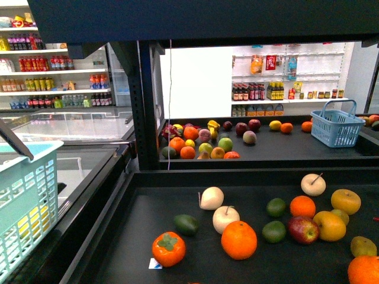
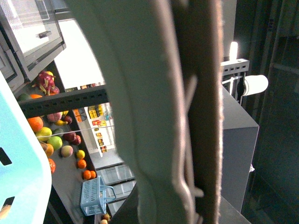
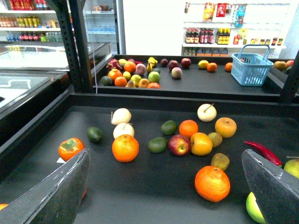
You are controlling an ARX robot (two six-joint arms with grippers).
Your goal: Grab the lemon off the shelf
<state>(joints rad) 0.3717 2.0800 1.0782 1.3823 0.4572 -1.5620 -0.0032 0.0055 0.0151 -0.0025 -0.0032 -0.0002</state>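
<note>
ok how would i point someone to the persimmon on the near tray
On the black shelf, take the nearest tray and go to its front left. The persimmon sits left of the big orange: squat, orange-red, and the only fruit there with a green leafy cap.

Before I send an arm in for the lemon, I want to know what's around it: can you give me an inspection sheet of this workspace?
Surface: shelf, black near tray with raised rims; far tray behind it.
Job's things: lemon, probably the yellow oval on the far tray beside a small orange; too small to be sure.
Clutter: near tray holds persimmon, large orange, limes, apple, pale fruits; blue basket on far tray.
Grippers: right gripper open, empty, facing the near tray; left gripper too close and blurred to judge.
Cables: thin pale cord hanging by the upright post.
Surroundings: bottle shelves, glass-topped freezer, teal basket at left.
</note>
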